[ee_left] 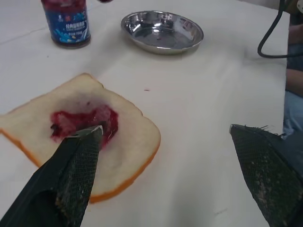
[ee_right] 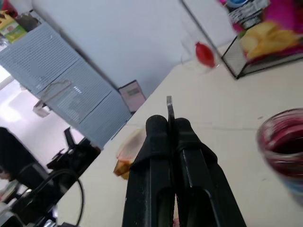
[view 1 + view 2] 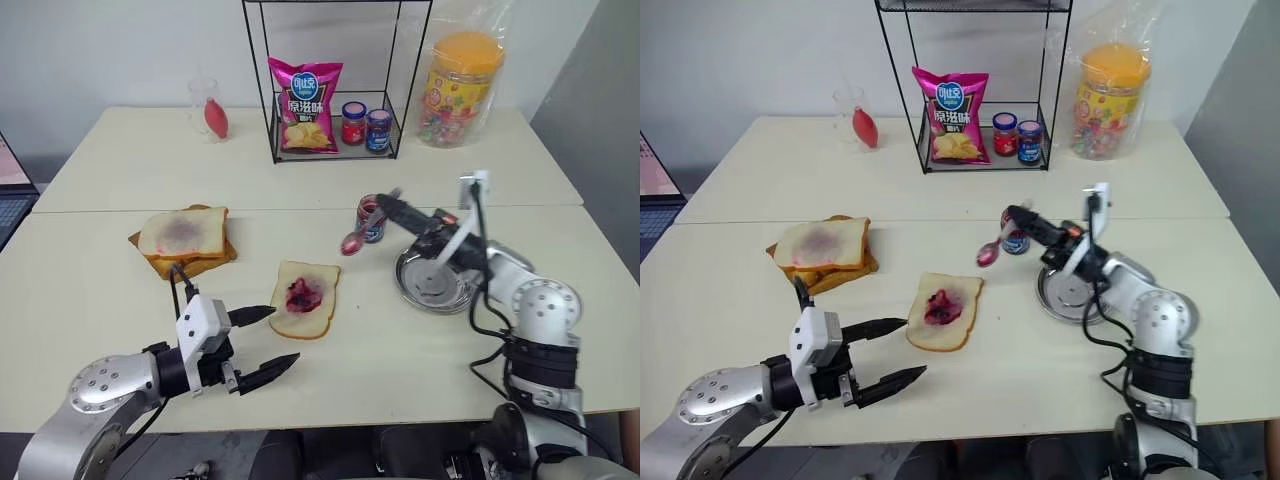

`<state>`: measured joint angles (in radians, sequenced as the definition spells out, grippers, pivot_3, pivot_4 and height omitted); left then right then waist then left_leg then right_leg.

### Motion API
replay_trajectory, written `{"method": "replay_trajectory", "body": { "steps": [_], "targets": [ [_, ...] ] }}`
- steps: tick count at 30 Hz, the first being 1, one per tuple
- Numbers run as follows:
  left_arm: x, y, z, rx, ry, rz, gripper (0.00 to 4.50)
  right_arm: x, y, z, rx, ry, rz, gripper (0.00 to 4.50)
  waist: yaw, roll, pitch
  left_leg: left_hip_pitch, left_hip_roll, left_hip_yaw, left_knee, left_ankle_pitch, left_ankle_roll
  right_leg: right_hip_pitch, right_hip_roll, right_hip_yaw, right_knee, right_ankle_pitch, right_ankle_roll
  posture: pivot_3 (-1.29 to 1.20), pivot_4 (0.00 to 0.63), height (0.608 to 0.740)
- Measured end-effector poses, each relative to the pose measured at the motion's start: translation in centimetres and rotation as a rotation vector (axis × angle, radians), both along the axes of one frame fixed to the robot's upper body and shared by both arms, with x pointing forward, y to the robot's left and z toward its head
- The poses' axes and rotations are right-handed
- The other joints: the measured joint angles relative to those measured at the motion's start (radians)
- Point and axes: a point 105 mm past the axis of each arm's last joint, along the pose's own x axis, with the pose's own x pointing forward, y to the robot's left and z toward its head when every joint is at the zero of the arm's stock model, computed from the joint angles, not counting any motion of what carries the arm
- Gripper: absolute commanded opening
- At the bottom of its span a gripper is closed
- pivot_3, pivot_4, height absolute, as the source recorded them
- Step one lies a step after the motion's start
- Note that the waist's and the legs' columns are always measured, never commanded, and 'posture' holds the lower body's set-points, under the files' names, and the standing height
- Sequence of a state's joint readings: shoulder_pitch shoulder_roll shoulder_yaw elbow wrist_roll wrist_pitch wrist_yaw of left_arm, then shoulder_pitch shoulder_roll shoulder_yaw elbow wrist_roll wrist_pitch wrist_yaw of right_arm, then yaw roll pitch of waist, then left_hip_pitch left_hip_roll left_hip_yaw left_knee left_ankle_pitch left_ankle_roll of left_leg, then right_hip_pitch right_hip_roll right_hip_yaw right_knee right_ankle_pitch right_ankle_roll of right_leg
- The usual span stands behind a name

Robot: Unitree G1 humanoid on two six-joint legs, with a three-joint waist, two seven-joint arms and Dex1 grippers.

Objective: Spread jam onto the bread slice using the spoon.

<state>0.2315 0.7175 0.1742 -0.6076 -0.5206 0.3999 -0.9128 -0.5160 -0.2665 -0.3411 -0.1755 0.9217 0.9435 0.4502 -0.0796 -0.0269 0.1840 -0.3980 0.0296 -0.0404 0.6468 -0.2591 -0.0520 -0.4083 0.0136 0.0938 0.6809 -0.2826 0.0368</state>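
The bread slice (image 3: 307, 298) is laid flat near the middle of the front desk, a little toward its front edge, and a dark red patch of the jam (image 3: 302, 294) is seen at its centre. The left gripper (image 3: 268, 340) is held just above the desk near the front edge, beside the slice on the robot's left; its two black fingers are spread wide and nothing is held between them. In the left wrist view one finger (image 1: 71, 175) is seen in front of the slice, but the bread is not touched.

The right gripper (image 3: 388, 207) is raised above the desk, right of the middle, with its fingers pressed together on the handle of the spoon (image 3: 362, 232). The bowl of the spoon (image 3: 987, 255), coated dark red, hangs in the air between the slice and the small jam jar (image 3: 371, 219) with the blue label. This jar stands open just behind the round steel dish (image 3: 433, 282), which is placed toward the right side of the front desk.

A stack of toast slices (image 3: 184, 240) is found toward the left side. On the back desk a wire rack (image 3: 335, 90) holds a pink chip bag (image 3: 306, 105) and two lidded jars (image 3: 365, 125)
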Motion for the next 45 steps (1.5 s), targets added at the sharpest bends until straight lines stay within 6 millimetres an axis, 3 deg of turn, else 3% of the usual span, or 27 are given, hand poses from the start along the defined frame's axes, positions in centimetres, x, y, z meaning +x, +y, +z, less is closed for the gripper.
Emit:
{"method": "replay_trajectory", "body": {
  "steps": [1,3,5,8,13,19,28,38,45],
  "targets": [
    [0.1,-0.2,0.1,0.005,-0.013,-0.01,4.5,0.1,-0.9,0.0,-0.006,-0.007,-0.034,0.03,0.001,0.0,0.0,0.0,0.0,0.0,0.0,0.0,0.0,0.0,0.0,0.0,0.0,0.0,0.0,0.0,0.15,0.74],
    [0.3,-0.9,0.4,0.004,-0.044,-0.044,4.5,0.6,-4.8,-0.6,0.002,0.012,-0.173,0.03,0.002,0.0,0.0,0.0,0.0,0.001,0.0,0.0,0.0,0.0,0.0,0.001,0.0,0.0,0.0,0.0,0.15,0.74],
    [0.3,-1.1,0.4,0.007,-0.048,-0.057,4.5,0.8,-6.6,-1.0,0.015,0.028,-0.236,0.03,0.002,0.0,0.0,0.0,0.0,0.002,0.0,0.0,0.0,0.0,0.0,0.002,0.0,0.0,0.0,0.0,0.15,0.74],
    [0.7,-1.5,0.2,0.02,-0.056,-0.076,4.5,1.4,-9.1,-3.4,0.026,0.105,-0.325,0.03,-0.007,0.0,0.0,0.002,0.001,0.003,0.0,0.0,0.0,0.001,0.001,0.003,0.001,0.0,0.0,0.0,0.15,0.74],
    [1.3,-2.0,0.8,0.022,-0.084,-0.084,4.5,1.5,-10.0,-4.7,0.011,0.123,-0.37,0.03,-0.004,0.001,0.0,0.002,0.001,0.002,0.0,0.0,0.0,0.001,0.001,0.003,0.001,0.0,0.001,0.0,0.15,0.74],
    [1.7,-2.6,1.1,0.019,-0.099,-0.087,4.5,1.0,-11.3,-7.9,-0.023,0.192,-0.422,0.03,-0.001,0.001,0.0,0.002,0.0,0.003,0.0,0.0,0.0,0.002,0.0,0.003,0.0,0.0,0.001,0.0,0.15,0.74],
    [2.2,-3.6,1.3,0.03,-0.118,-0.127,4.5,-0.2,-11.7,-7.6,-0.016,0.192,-0.394,0.03,-0.001,0.001,0.0,0.003,0.0,0.003,0.001,0.0,0.0,0.002,0.001,0.003,0.0,0.001,0.001,0.0,0.15,0.74],
    [4.8,-5.1,2.0,0.037,-0.16,-0.144,4.5,-0.8,-12.1,-8.5,-0.015,0.213,-0.404,0.03,-0.001,0.002,0.0,0.003,0.0,0.003,0.002,0.0,0.0,0.003,0.001,0.004,0.0,0.001,0.002,0.0,0.15,0.74],
    [4.9,-5.6,1.7,0.035,-0.15,-0.154,4.5,-1.1,-12.3,-9.7,-0.022,0.241,-0.436,1.43,0.002,0.002,0.0,0.003,0.0,0.002,0.002,0.0,0.0,0.003,0.001,0.003,0.0,0.001,0.002,0.0,0.15,0.74]
  ]
}}
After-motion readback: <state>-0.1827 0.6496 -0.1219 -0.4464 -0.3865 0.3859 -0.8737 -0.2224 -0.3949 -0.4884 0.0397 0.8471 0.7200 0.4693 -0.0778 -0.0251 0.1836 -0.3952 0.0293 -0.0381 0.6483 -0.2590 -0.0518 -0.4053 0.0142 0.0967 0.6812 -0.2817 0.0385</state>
